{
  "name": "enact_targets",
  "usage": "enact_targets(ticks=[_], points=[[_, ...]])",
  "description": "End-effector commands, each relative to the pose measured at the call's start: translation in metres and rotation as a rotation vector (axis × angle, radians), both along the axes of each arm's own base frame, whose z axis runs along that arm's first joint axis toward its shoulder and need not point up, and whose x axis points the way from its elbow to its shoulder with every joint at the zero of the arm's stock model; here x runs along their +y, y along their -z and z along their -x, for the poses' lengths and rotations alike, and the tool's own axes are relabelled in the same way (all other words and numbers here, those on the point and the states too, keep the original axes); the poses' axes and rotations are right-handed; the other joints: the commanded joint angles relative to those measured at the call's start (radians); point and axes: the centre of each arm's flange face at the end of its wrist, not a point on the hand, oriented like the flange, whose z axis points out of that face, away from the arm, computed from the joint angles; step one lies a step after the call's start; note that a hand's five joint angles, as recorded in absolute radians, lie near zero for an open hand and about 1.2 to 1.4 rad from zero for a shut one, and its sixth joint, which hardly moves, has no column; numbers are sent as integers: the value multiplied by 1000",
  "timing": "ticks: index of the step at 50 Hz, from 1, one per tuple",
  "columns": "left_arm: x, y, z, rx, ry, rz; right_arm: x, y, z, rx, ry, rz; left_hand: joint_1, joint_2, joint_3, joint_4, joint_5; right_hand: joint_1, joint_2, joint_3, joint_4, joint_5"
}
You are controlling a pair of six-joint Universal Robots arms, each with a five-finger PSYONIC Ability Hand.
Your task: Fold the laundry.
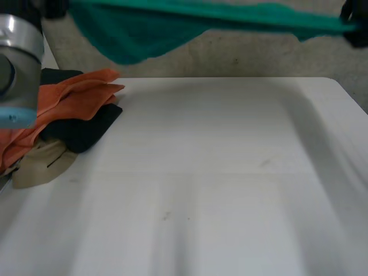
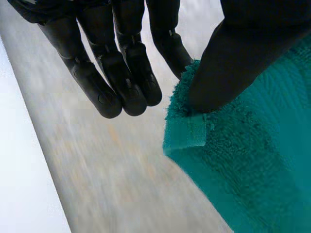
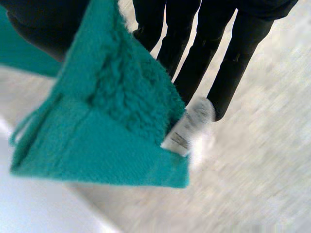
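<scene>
Aloft, teal towel (image 1: 172,26) stretched left-right, pinched by left hand (image 2: 233,58), right hand (image 3: 218,63)

teal towel (image 1: 144,34), orange cloth (image 1: 75,98)

This looks like a robot test room or lab rather than a home. A plain white table (image 1: 230,172) takes up most of the head view. At 9 o'clock on it lies a heap of laundry: an orange cloth (image 1: 75,98) over a black cloth (image 1: 86,132) and a beige cloth (image 1: 40,167). Past the table's far edge, at 12 o'clock, is a speckled grey wall (image 1: 247,57). 1 grey robot arm (image 1: 17,57) with a light-blue cap stands at 10 o'clock. A green towel (image 1: 172,26) is stretched in the air at 12 o'clock.
</scene>
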Motion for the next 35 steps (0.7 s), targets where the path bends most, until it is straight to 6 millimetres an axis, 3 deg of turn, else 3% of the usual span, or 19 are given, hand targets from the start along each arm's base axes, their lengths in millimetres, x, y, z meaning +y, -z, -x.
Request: enact_targets(ticks=[1,7,9,10,13,15,22,26,31,35], points=[[7,97,3,-90,35,-271,-5,85,-11,95,-53,-264,232,197,205,200,234,279,225,207,197,202],[26,175,8,-207,50,-468,-4,155,-9,186,-53,-427,232,197,205,200,234,279,225,207,197,202],[36,199,6,-272,43,-530,-1,176,-4,221,-40,-489,232,197,205,200,234,68,15,-3,-14,-8],[40,204,5,-288,42,-547,1,182,0,231,-29,-515,232,197,205,200,234,15,-39,-57,-67,-62],[55,217,-1,-341,40,-592,10,191,10,253,-1,-596,232,197,205,200,234,163,109,92,81,87],[67,221,-6,-369,39,-622,17,192,17,258,10,-640,232,197,205,200,234,278,225,207,196,202],[101,211,-17,-416,63,-668,38,178,37,299,18,-696,232,197,205,200,234,279,225,207,197,202],[126,199,-26,-466,61,-717,58,162,49,396,17,-717,232,197,205,200,234,279,225,207,197,202],[171,183,-36,-620,86,-826,96,140,64,531,-23,-818,232,197,205,200,234,279,225,207,197,202],[195,176,-39,-719,135,-925,113,134,66,633,-123,-887,232,197,205,200,234,279,225,207,197,202]])
